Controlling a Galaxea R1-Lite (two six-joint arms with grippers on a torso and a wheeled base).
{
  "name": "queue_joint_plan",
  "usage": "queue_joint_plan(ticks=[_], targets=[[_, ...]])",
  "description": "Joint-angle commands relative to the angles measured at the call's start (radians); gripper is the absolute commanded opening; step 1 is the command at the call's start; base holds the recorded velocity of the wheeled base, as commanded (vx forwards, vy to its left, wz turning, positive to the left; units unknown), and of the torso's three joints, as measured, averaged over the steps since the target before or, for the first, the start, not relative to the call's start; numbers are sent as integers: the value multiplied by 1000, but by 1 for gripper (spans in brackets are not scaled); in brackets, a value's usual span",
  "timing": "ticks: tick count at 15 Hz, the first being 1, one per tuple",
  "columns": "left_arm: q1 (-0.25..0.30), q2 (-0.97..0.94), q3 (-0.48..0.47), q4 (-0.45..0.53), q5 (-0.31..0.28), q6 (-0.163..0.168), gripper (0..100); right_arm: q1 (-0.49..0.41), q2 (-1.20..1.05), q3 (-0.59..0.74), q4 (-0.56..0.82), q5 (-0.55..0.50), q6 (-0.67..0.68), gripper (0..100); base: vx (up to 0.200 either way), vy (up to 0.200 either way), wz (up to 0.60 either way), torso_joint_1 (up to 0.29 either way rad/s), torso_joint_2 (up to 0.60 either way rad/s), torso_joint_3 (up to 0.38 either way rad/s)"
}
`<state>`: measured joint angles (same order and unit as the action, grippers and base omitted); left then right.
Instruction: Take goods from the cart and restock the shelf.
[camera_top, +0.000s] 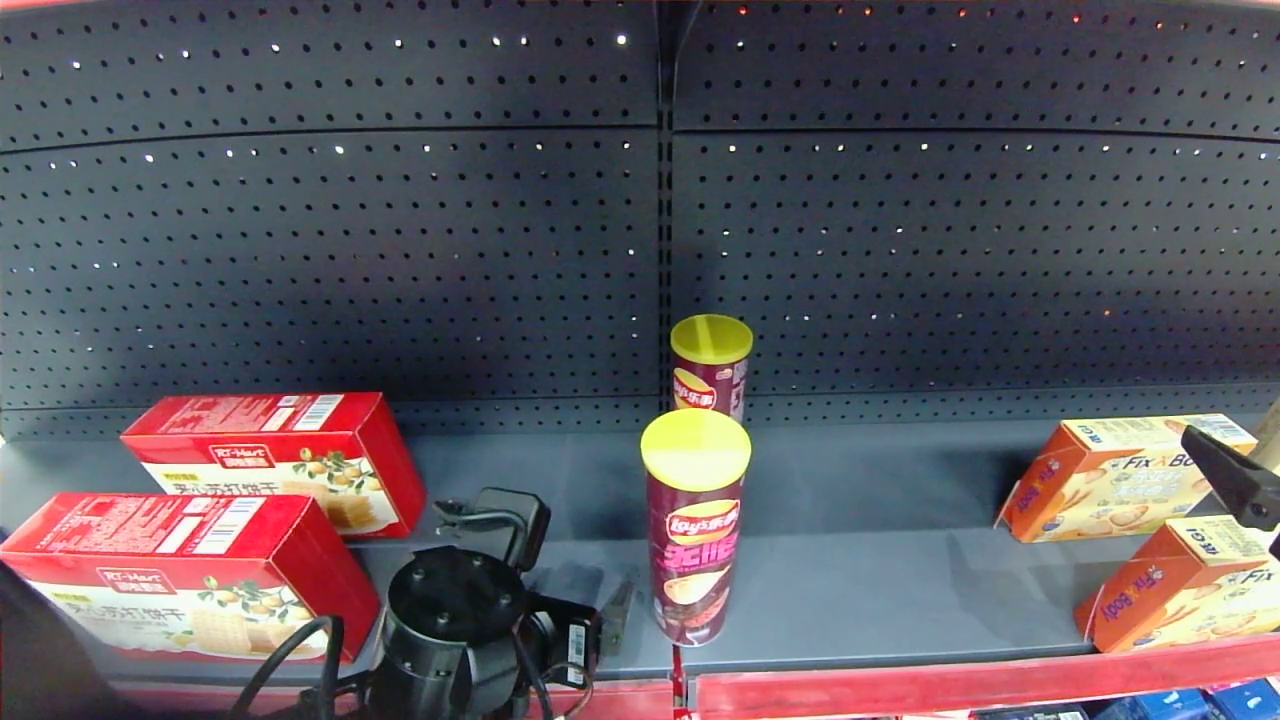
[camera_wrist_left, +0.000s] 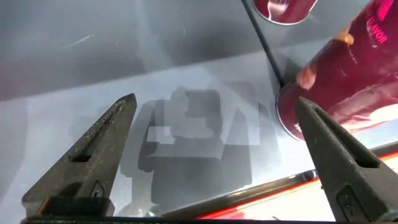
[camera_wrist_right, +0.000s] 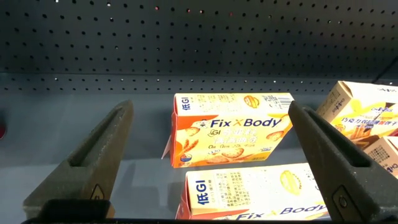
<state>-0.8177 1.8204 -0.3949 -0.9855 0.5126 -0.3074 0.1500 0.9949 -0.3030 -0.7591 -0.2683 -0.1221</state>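
The near chips can (camera_top: 695, 530) stands upright at the front of the shelf (camera_top: 880, 590), just right of the left gripper (camera_wrist_left: 214, 102), whose fingers are apart and empty. It seems light, stiff and slippery, so hold it at the middle of its body.

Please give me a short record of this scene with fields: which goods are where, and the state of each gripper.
surface: grey shelf
middle: front chip can upright near the edge; rear chip can upright behind it
left side: two red boxes
right side: two orange boxes
left gripper: jaws open, empty, beside the front chip can
right gripper: jaws open, empty, facing the orange boxes
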Motion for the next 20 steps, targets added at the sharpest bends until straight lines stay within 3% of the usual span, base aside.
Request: queue_joint_plan(ticks=[1, 20], targets=[[-3, 5, -12, -2, 1, -1, 100, 0, -1, -1, -2, 1, -1, 100, 0, 0, 0, 0, 0, 0], [-43, 94, -82, -36, 1, -4, 100, -20, -18, 13, 0, 1, 1, 100, 0, 0, 0, 0, 0, 0]])
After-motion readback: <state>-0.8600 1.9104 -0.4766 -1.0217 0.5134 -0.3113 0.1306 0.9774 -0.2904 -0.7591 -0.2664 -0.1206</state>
